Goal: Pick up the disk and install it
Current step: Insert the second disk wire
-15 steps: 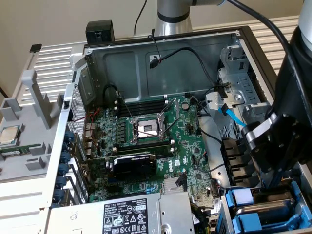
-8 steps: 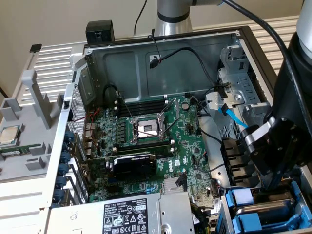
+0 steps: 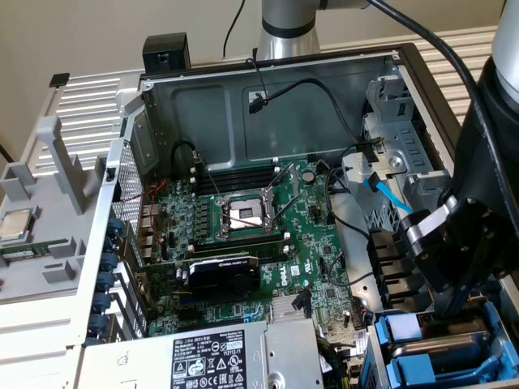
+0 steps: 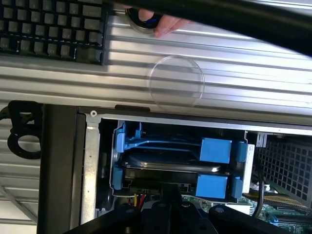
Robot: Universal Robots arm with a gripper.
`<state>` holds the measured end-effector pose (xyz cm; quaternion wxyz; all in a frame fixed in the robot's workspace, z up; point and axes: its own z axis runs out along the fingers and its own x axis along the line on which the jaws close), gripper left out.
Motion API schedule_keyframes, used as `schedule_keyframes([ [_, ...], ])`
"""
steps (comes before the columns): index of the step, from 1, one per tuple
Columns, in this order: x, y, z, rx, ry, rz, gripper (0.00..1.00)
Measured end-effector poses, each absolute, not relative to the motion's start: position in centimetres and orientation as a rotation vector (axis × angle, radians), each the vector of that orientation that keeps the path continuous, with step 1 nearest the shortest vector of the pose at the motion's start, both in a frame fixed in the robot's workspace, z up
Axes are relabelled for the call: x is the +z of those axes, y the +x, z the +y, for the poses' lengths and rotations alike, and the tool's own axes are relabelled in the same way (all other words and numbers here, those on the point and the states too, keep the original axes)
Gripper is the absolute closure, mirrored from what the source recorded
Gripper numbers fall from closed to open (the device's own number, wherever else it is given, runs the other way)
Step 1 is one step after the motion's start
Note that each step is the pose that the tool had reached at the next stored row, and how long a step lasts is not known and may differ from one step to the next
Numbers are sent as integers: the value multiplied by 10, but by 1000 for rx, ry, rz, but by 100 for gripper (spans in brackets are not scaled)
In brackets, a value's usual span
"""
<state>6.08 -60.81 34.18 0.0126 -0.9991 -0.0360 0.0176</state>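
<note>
Under everything I see a ribbed, pale aluminium work surface [image 3: 85,105], its long grooves running across it. The open computer case [image 3: 268,69] lies flat on it, side panel off, its interior facing up. On the exterior view's left, a grey plastic fixture [image 3: 49,211] with upright posts sits on the same surface, just beside the case, and a small square silver chip [image 3: 16,225] rests on that fixture. In my wrist view the ribbed surface [image 4: 243,78] stretches past the case's edge, and a black keyboard [image 4: 51,27] lies on it, well apart from the case. Someone's fingertips [image 4: 168,24] rest near the keyboard's end.
</note>
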Motion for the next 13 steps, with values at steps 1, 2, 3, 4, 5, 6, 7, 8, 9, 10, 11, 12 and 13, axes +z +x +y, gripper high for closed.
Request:
schedule_keyframes([
  [1,342,61,-608,55,-3114,-112,89],
  [2,342,61,-608,55,-3114,-112,89],
  [3,341,61,-608,55,-3114,-112,89],
  [4,341,61,-608,55,-3113,-112,89],
  [5,341,61,-608,55,-3114,-112,89],
  [6,341,61,-608,55,-3114,-112,89],
  [7,341,61,-608,55,-3114,-112,89],
  [8,341,61,-608,55,-3114,-112,89],
  [9,341,61,-608,55,-3114,-112,89],
  [10,341,61,-608,55,-3113,-112,89],
  [11,343,61,-608,55,-3112,-112,89],
  [12,346,61,-607,55,-3113,-112,89],
  [13,351,61,-606,55,-3114,-112,89],
])
